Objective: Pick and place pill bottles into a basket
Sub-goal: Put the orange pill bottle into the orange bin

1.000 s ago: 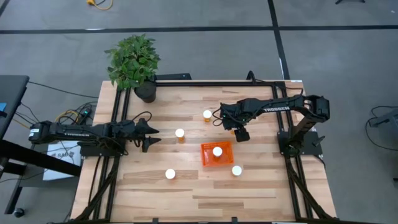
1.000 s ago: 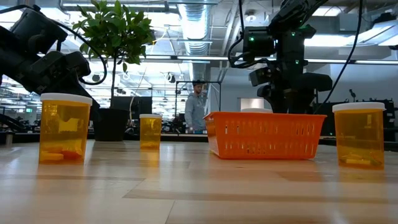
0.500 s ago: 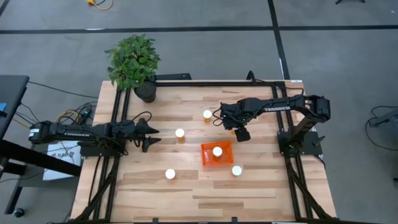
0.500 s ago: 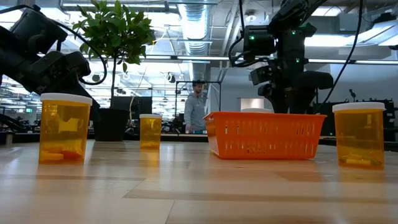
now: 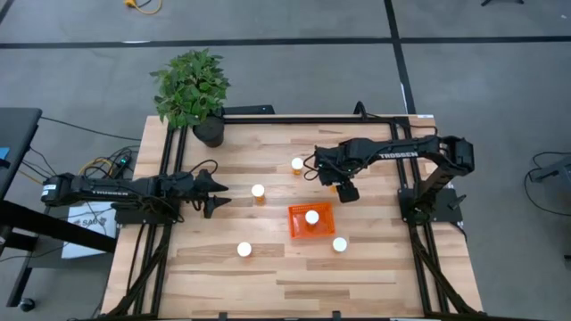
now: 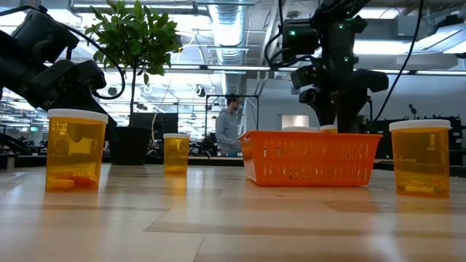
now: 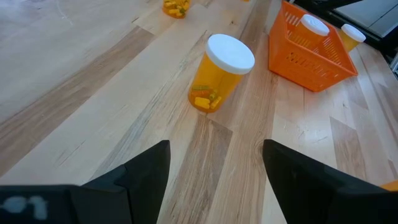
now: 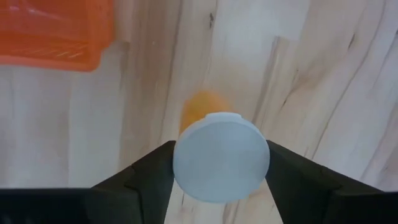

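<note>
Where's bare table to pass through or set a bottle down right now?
Free: the wide near strip beyond the bottles and, and the far edge between the plant pot and the right tool. Crowded: around the basket, where that tool holds a bottle.

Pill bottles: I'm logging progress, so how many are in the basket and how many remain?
Done: one pill bottle stands in the basket. In hand: the right pincer grips a bottle above the table. Left: four on the wood. The left pincer waits open.
</note>
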{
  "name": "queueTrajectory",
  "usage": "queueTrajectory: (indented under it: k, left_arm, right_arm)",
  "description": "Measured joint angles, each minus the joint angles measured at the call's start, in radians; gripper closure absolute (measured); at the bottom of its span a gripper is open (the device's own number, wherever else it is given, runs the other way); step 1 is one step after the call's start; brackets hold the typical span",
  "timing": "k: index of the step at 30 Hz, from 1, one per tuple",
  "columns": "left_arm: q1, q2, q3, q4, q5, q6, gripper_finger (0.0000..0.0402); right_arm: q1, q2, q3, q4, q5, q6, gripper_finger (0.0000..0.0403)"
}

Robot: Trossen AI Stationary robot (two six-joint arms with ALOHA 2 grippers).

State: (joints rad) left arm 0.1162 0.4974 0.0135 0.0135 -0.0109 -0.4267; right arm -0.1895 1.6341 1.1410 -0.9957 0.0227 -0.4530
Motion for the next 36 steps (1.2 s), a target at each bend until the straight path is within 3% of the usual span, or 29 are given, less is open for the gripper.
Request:
queueTrajectory:
  k: [7, 15, 23, 31, 36]
  left_arm:
    - [0.000, 0.000, 0.000, 0.000, 0.000, 0.000, 0.0156]
    - [0.000, 0.000, 0.000, 0.000, 0.000, 0.000, 0.0156]
    - [0.000, 0.000, 0.000, 0.000, 0.000, 0.000, 0.0156]
    - [0.000, 0.000, 0.000, 0.000, 0.000, 0.000, 0.0156]
    - [0.000, 0.000, 0.000, 0.000, 0.000, 0.000, 0.0156]
  right_arm:
    - [0.026, 0.000, 0.046, -0.051, 0.000, 0.001, 0.0209]
    - [0.067, 0.000, 0.108, -0.110, 0.002, 0.049, 0.0175]
    - [0.112, 0.000, 0.171, -0.160, 0.002, 0.097, 0.0208]
    - [0.156, 0.000, 0.197, -0.178, 0.002, 0.151, 0.0173]
    - [0.180, 0.000, 0.197, -0.178, 0.001, 0.166, 0.0197]
